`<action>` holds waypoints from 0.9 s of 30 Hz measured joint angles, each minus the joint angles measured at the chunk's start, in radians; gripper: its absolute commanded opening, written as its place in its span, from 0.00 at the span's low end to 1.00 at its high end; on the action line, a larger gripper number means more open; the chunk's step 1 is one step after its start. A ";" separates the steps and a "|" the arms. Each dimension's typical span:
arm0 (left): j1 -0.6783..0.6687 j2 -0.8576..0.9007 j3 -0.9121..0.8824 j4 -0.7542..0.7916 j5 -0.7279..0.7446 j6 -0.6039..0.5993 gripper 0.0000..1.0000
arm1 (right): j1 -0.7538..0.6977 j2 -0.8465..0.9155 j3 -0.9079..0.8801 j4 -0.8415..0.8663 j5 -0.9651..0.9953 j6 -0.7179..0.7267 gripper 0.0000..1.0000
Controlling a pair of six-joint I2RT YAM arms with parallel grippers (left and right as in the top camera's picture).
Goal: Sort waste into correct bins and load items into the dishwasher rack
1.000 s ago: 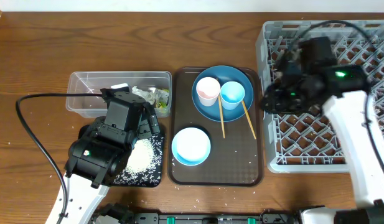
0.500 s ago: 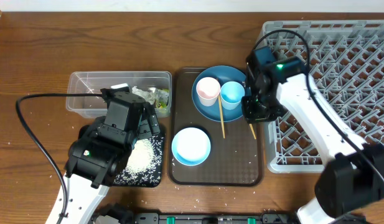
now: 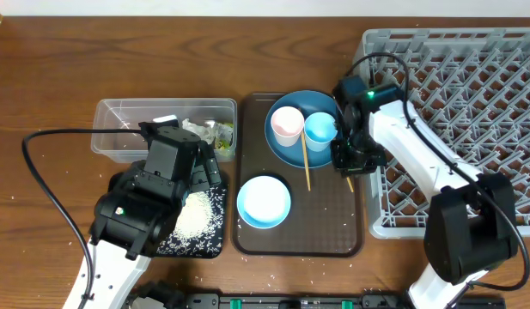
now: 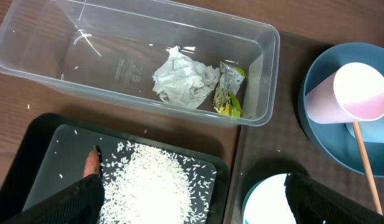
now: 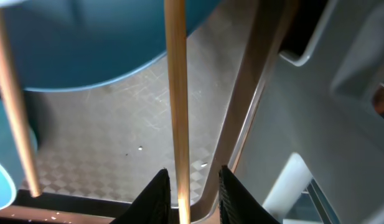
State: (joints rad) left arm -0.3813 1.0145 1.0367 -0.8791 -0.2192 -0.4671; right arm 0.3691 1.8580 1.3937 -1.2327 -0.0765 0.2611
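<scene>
Right pincer (image 5: 192,186) has swung off the dishwasher rack (image 3: 488,86) and is narrowing around a chopstick (image 5: 175,93) at the blue plate (image 3: 283,151) edge, probably not pinching yet. Left pincer (image 4: 192,202) spread above the rice (image 4: 151,186). Dishes still unloaded.

clear tub (image 3: 118,129) at bench left holds the crumpled white-and-green wrapper (image 4: 182,78); black tray (image 4: 36,143) just in front of it carries a spread of white rice (image 3: 194,219), with the small orange carrot (image 4: 91,165) at the rice's edge, partly hidden. blue plate (image 3: 286,153) lies flat mid-bench with pink cup (image 3: 288,123) and light-blue cup (image 3: 320,129) upright on it, side by side, mouths up; pale bowl (image 3: 264,200) sits mouth up just beside the plate, on its near side. grey peg rack (image 3: 471,86) sits flat at bench right.
</scene>
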 measured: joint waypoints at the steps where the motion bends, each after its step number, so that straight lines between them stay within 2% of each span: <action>1: 0.000 0.000 0.000 0.000 0.000 0.000 0.95 | 0.000 0.000 -0.012 0.006 0.000 0.002 0.12; 4: 0.000 0.000 0.000 0.000 0.000 0.000 0.95 | 0.000 0.000 -0.035 0.016 -0.002 0.010 0.01; 14: 0.000 0.000 0.000 -0.001 0.000 0.000 0.95 | -0.001 0.000 -0.009 -0.040 -0.005 0.009 0.01; 27: 0.000 0.000 0.000 -0.001 0.003 0.000 0.96 | -0.048 0.000 0.394 -0.309 0.051 0.009 0.01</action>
State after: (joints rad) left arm -0.3813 1.0145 1.0367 -0.8799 -0.2161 -0.4671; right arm 0.3210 1.8576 1.7874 -1.5417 -0.0257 0.2699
